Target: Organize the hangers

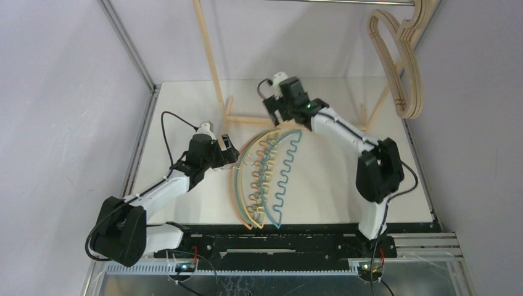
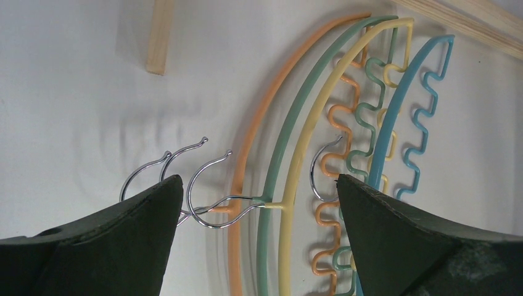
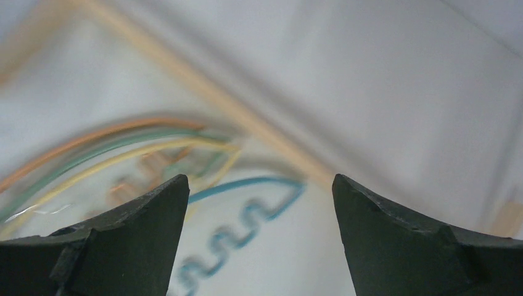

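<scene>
A pale wooden A-frame rack [image 1: 210, 61] stands at the far end of the white table [image 1: 395, 185]. Its metal bar [image 1: 345, 2] crosses the top of the overhead view. Plain lavender walls [image 1: 61, 92] flank both sides.

L arm: base at near-left corner of the bench [image 1: 185, 111], shoulder link low, forearm angled up and right twd bench centre-left. Left end effector [image 1: 227, 148] sits low over the surface, wrist roughly level, jaws wide apart, gripping nothing. R arm: base at near-right corner, elbow raised, forearm stretched long twd far edge, approx centre. Right end effector [image 1: 280, 116] tips down, jaws spread wide, gripping nothing. R wrist view blurred.
</scene>
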